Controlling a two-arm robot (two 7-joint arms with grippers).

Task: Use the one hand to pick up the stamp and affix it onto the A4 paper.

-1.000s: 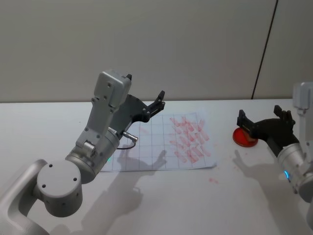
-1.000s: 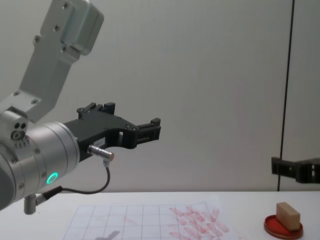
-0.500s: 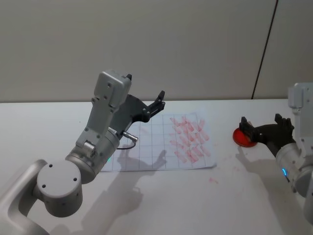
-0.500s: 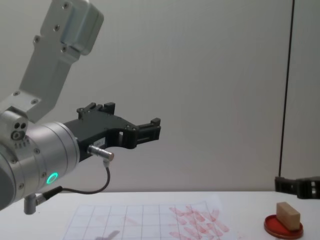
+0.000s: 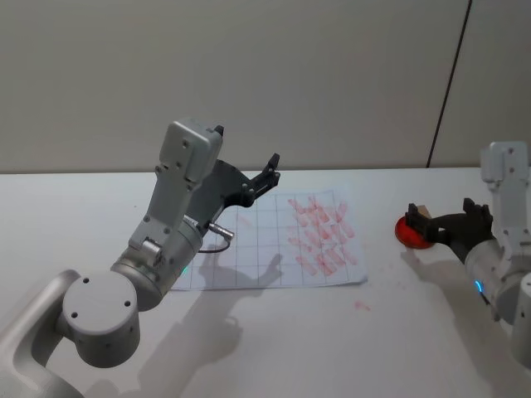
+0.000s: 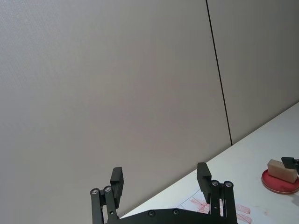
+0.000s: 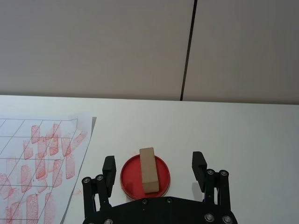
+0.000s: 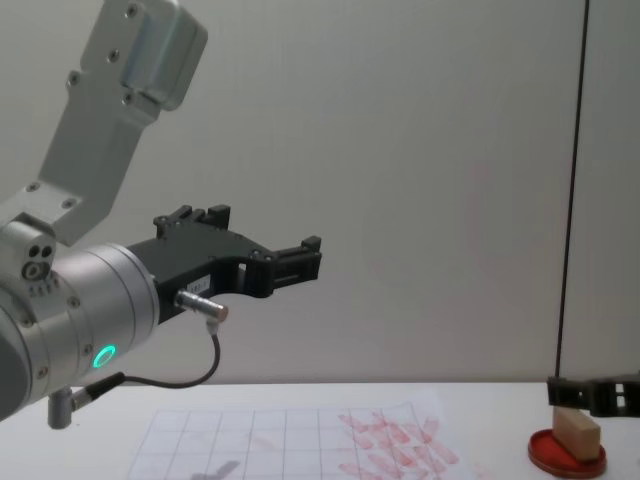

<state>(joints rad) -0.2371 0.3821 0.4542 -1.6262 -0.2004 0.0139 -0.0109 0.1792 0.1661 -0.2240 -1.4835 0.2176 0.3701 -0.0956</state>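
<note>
The head view looks down on the desk [image 5: 274,348], the chest view low across it. The wrist views look forward past the left gripper [image 6: 160,176] and the right gripper [image 7: 154,167]. All four share the ink pad [image 5: 406,236].

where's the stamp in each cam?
Head: stamp right of the paper, at the back of the red pad.
Chest: stamp in the lower right corner, lying on the pad.
Left wrist: stamp far off, on the pad.
Right wrist: stamp close up, lying across the pad.
Shared landmark: the red pad under it.
</note>
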